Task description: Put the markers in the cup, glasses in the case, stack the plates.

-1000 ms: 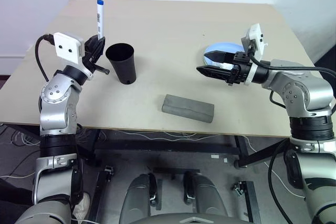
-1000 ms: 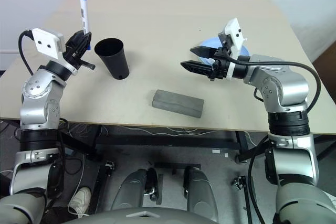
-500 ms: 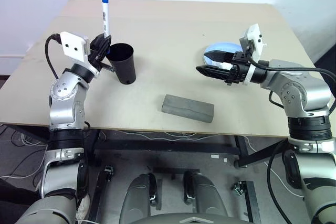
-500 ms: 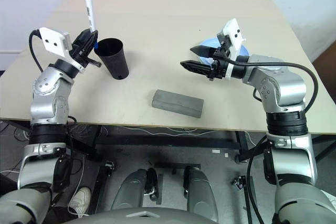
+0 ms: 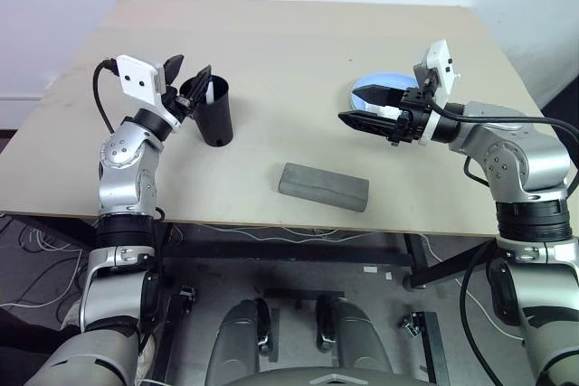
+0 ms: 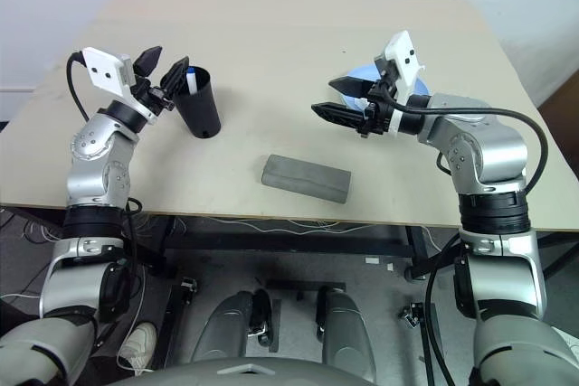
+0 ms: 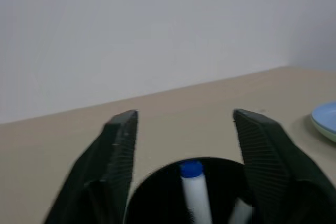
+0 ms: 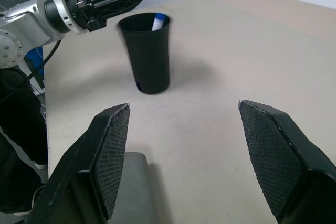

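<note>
Markers first, at my far left: the blue-capped marker (image 6: 189,75) stands tilted inside the cup (image 6: 198,101), cap up against the rim, and in the left wrist view a second white barrel (image 7: 239,211) shows beside it, its cap colour hidden. My left pincer (image 6: 161,68) hangs just at the cup's mouth with its jaws spread wide and nothing between them. That cup looks like light, thin plastic, tall for its base, so I judge a nudge at the rim would tip it; if I had to steady it I would take it low on the wall, not at the lip.

Nearer the front edge of the counter (image 5: 298,61), about the middle, lies the grey case (image 5: 323,186), closed and flat. It seems rigid and light with a smooth skin, so I would pinch it across its narrow width near mid-length to keep it from swivelling. I cannot make out the glasses anywhere, so whether they sit inside I cannot tell.

Further right, my right pincer (image 5: 365,108) hovers above the counter, jaws wide apart and empty, pointing toward the cup. Behind it rests the light blue plate (image 5: 391,86), with a pale rim just under it that may be the green one. Plates like these are stiff, slick and shallow; the rim is the only place to bite.
</note>
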